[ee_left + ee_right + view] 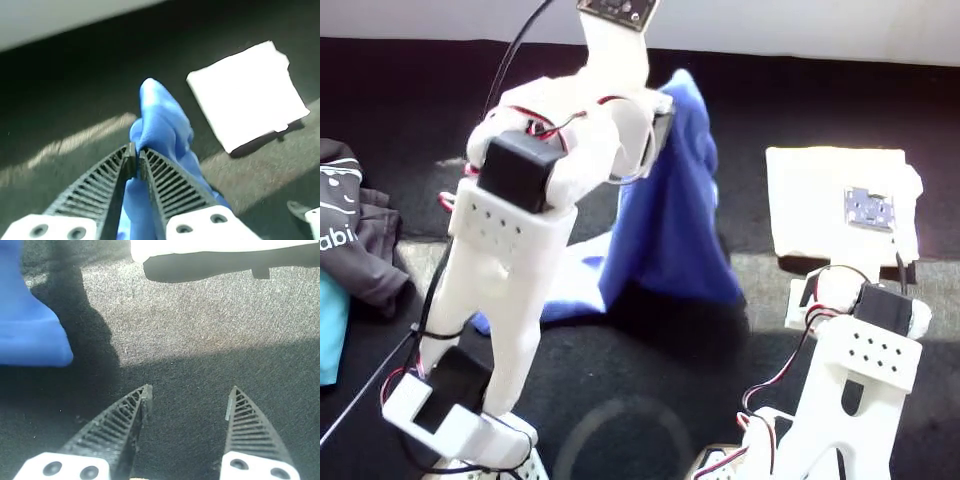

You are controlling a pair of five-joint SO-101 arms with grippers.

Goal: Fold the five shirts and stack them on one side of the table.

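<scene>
A blue shirt (675, 215) hangs in the middle of the table, lifted by its upper edge, with its lower part still resting on the dark cloth. My left gripper (136, 156) is shut on the blue shirt (162, 125) near its top fold. A folded white shirt (840, 200) lies at the right side of the table, also seen as a white square (247, 95) in the left wrist view. My right gripper (187, 397) stands open just above the dark cloth, with the blue shirt's corner (30, 325) off to one side and the white shirt's edge (220, 246) beyond.
A pile of unfolded shirts, dark grey (355, 235) and teal (330, 320), lies at the table's left edge. The left arm's white body (510, 260) stands tall over the front left. The right arm's base (850, 390) sits at the front right.
</scene>
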